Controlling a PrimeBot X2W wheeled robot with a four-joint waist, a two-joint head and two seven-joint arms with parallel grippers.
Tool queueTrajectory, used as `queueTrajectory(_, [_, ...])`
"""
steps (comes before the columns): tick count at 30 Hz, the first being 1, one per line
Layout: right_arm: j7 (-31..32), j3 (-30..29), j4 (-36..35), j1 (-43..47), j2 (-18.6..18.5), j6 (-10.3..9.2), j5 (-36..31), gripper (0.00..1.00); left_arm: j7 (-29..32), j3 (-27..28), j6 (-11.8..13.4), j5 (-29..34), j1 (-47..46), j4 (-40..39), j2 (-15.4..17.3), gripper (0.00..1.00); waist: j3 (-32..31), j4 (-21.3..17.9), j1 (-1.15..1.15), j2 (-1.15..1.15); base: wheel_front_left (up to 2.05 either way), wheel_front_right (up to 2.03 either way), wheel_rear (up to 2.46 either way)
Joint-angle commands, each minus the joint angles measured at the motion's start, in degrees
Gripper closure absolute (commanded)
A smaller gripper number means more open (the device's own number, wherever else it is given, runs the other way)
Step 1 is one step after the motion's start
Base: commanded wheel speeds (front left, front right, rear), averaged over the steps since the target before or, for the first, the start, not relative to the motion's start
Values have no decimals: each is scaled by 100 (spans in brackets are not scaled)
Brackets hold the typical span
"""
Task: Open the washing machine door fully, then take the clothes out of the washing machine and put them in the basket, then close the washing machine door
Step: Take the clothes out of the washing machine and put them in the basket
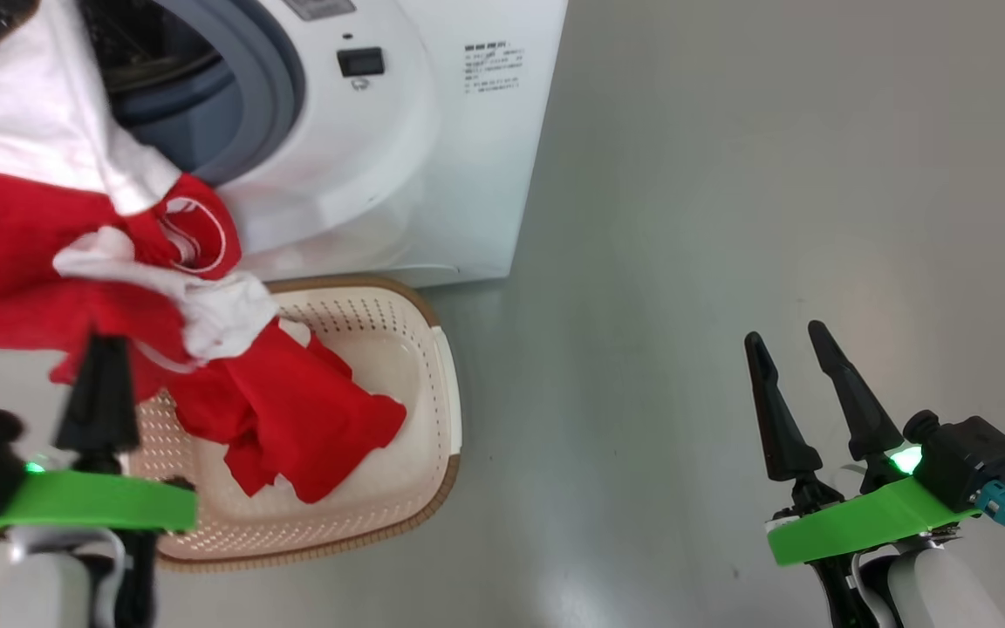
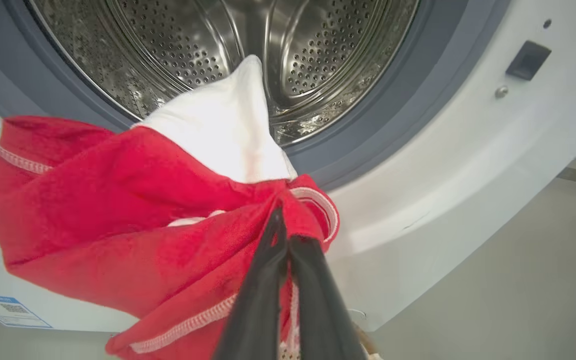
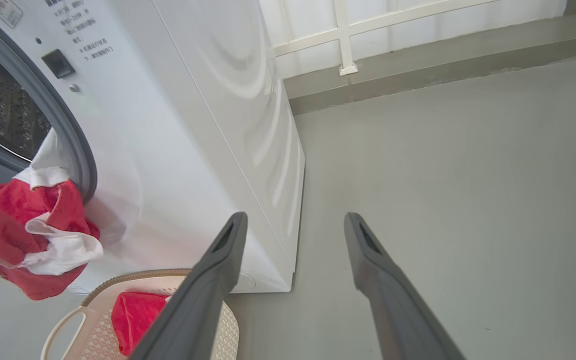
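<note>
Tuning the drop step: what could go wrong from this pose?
1. Much of the held garment hangs left of the basket; releasing now may drape it over the edge or onto the floor.
2. Its white end rises near the gasket and might snag.
3. The left gripper pinches a small fold, which could slip.

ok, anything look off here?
Nothing stands out. The left gripper is shut on a red-and-white fabric garment at the white washing machine drum mouth; another red garment lies inside the cream perforated plastic basket.
</note>
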Motion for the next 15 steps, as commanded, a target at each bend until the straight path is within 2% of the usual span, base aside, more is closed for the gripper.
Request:
queueTrajectory(1, [-37,157,-150,-73,-18,36,-13,0,-26,114,4,34,0,-14,191,100,133,-27,0,0,0,0,0])
queueTrajectory(15, [-37,218,-263,-313,-18,36,22,0,-26,-913,4,-236,-666,1670,479,100,783,-167,0,0,0,0,0])
